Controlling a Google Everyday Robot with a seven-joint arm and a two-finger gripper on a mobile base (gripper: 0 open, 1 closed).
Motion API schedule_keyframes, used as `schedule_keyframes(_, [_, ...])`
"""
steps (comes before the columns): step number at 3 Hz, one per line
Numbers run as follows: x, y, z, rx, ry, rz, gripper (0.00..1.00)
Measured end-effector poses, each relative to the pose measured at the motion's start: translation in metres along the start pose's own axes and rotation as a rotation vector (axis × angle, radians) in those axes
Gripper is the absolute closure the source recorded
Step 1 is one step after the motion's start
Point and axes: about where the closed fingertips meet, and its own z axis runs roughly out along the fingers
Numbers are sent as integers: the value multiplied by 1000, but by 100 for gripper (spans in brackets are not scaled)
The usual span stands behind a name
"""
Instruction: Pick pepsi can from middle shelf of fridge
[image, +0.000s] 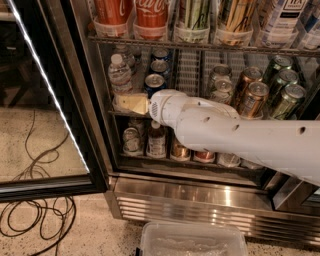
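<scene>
Three blue pepsi cans stand in a lane running front to back on the middle shelf (190, 75) of the fridge (200, 200). The front pepsi can (155, 82) shows its silver top. My gripper (131, 104) is cream-coloured and sits at the shelf's front edge. It is just below and left of the front pepsi can and below and right of a water bottle (120, 75). My white arm (235, 135) reaches in from the right and hides the shelf's front rail and the cans behind it.
Copper-brown cans (250, 95) and green cans (287, 97) stand above the arm. Red Coca-Cola cans (150, 15) are on the shelf above, and cans and a bottle (156, 142) are below. The glass door (50, 100) stands open at left. A clear bin (192, 240) and cables (35, 220) lie on the floor.
</scene>
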Motion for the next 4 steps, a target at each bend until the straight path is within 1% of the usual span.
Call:
schedule_keyframes(1, [0,6,5,-3,-14,2,0])
schedule_keyframes(2, [1,7,6,3,-27,18,0])
schedule_keyframes(4, [7,-3,2,40,-30,26,0])
